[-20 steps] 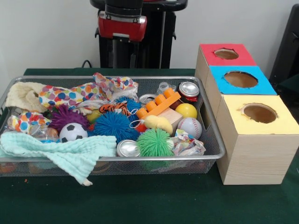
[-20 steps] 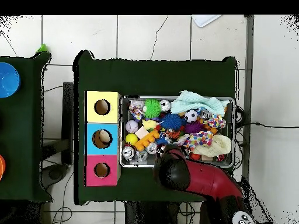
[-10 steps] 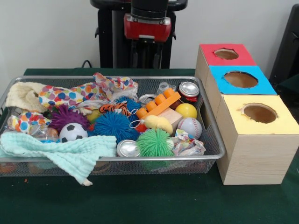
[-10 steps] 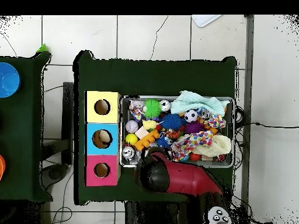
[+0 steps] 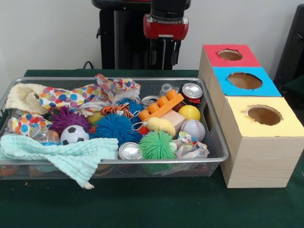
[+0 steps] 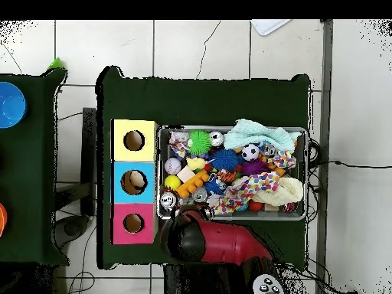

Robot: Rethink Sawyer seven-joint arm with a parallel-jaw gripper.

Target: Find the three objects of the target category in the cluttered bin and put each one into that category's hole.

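Note:
A wire bin [image 5: 142, 162] holds a jumble: soccer ball [image 5: 74, 135], baseball [image 5: 193, 129], yellow ball [image 5: 189, 112], blue [image 5: 115, 127], green [image 5: 157, 145] and purple [image 5: 69, 118] spiky balls, three cans [image 5: 130, 151] [image 5: 192, 90], an orange brick [image 5: 161, 105] and a wooden block [image 5: 175, 119]. Right of it stands a row of boxes with a red hole [image 5: 230, 54], a blue hole [image 5: 244, 80] and a yellow hole [image 5: 264, 115]. My gripper [image 5: 165, 53] hangs behind the bin's far right corner, above the table. In the overhead view the arm [image 6: 191, 239] covers it, beside the red box [image 6: 133, 223].
A mint cloth [image 5: 61, 152] drapes over the bin's front left rim. A polka-dot cloth [image 5: 71, 97] and a cream cloth [image 5: 23, 95] lie at the back left. A pale object shows inside the blue hole [image 6: 135, 181] from overhead.
The arm has swung rightward in the front view, from behind the bin's middle to behind its right end, nearer the red box. Nothing in the bin has moved.

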